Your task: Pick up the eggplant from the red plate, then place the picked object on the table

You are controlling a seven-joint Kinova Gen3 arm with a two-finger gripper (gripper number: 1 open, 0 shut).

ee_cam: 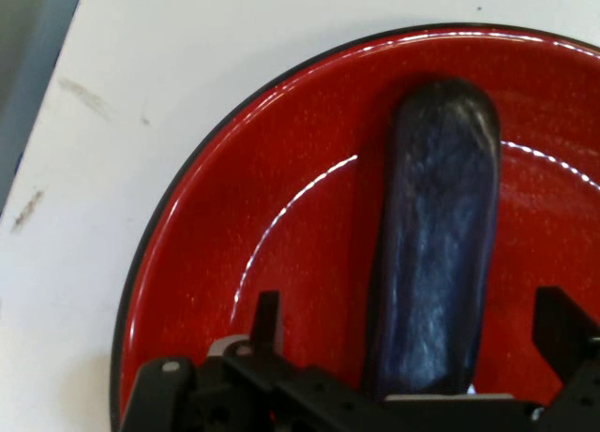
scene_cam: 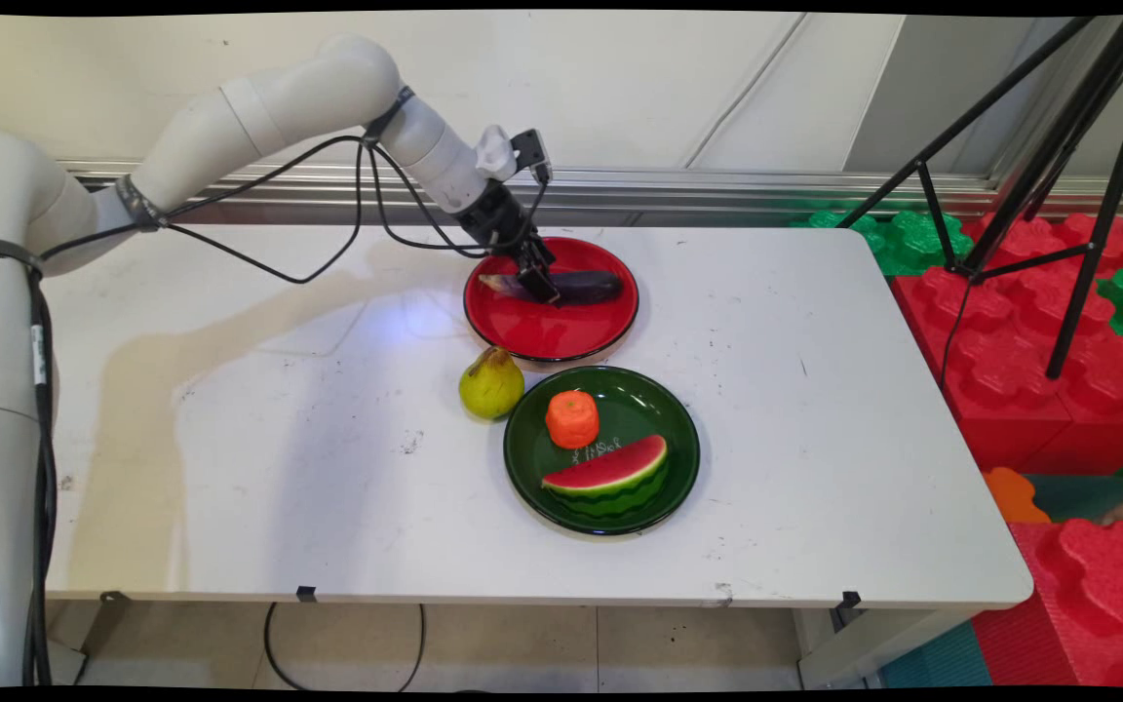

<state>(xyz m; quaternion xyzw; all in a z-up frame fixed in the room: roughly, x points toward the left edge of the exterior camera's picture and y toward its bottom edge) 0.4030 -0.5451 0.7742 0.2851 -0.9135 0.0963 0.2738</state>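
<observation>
Two plates sat on the white table (scene_cam: 815, 409), and the gripper (scene_cam: 539, 281) was down over the farther one, the red plate (scene_cam: 561, 336). Its fingers (ee_cam: 267, 321) stood spread wide, one on each side of a dark purple eggplant (ee_cam: 436, 254) that lay flat in the plate. In the hand view the eggplant ran lengthwise between the two fingers, its rounded end pointing away from them toward the plate's far rim, its near end passing under the black linkage. A clear strip of red showed between the left fingertip and the eggplant's side; the right fingertip also stood off from it, so the fingers bracketed the eggplant without pressing it. In the main view the fingers came down about the middle of the eggplant's length, with its brownish stem end sticking out on one side of them and its thicker body on the other.

Beyond the fingers, on the near side of the red plate, a yellow-green pear (scene_cam: 491, 383) stood on the bare table, just beside both plates. The green plate (scene_cam: 678, 458) lay just beside the red one, their rims close. It held an orange (scene_cam: 572, 419) and a watermelon slice (scene_cam: 610, 475), the orange nearer the fingers, the slice farther from them.
</observation>
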